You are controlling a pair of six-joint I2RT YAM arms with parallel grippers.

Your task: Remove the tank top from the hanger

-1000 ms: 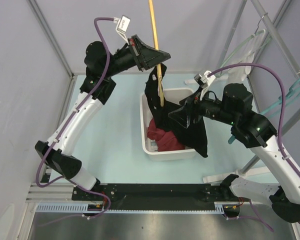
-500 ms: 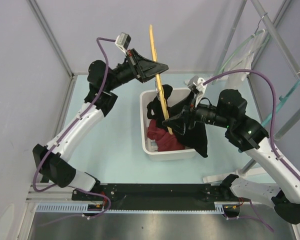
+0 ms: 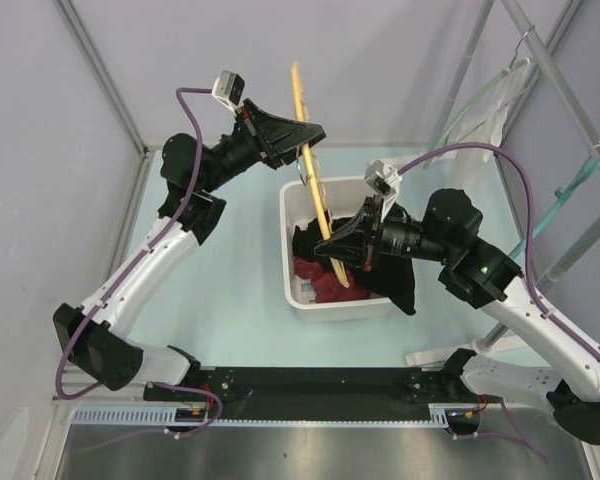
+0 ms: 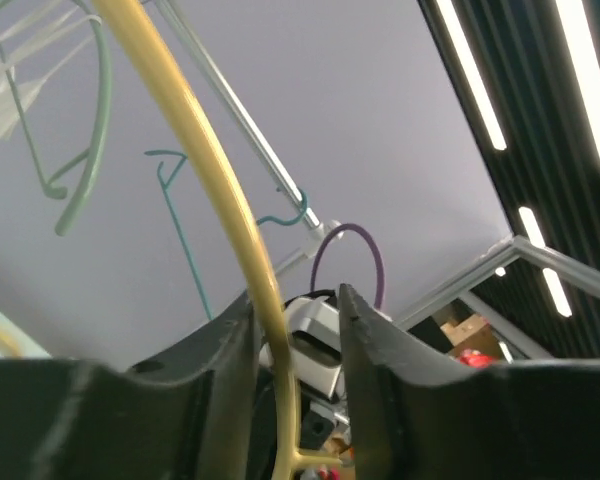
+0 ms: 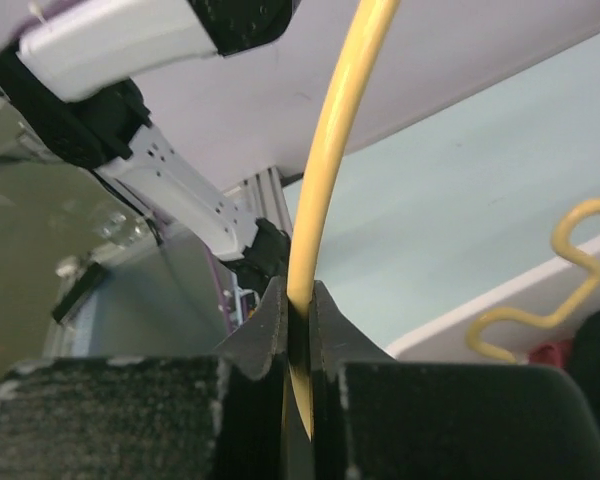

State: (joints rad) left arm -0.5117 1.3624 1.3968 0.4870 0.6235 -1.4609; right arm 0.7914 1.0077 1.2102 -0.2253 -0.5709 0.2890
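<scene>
Pale teal table [image 3: 230,260] fills the cell floor, with a white bin [image 3: 330,311] at its middle. Nearest the arm bases, the right gripper [image 3: 325,245] is no longer spread beside the cloth as it was a second ago. Its jaws are now clamped tight on the thin yellow hanger [image 3: 302,110], over the bin. The black tank top [image 3: 403,285] has dropped. Earlier it hung high on the hanger, and now it lies bunched in the bin, with a corner spilling over the rim at 4 o'clock. Farther back, the left gripper [image 3: 312,135] has moved slightly toward 7 o'clock and the hanger's upper end leans toward 11 o'clock.

The right gripper's body covers part of the hanger, so I cannot tell whether any strap is still looped on it. A red garment [image 3: 315,280] under the black cloth shows only in part. In the right wrist view, a wavy yellow part of the hanger sits beside the bin rim at 4 o'clock, and the black cloth is cut off at the frame edge.

The tank top lies below and to 4 o'clock of the right gripper, apart from its fingertips. The left gripper's jaws stand loosely round the bare upper bar, with a gap on one side, well above the cloth. A rack [image 3: 550,60] with a teal hanger [image 3: 570,190] stands at 2 o'clock.
</scene>
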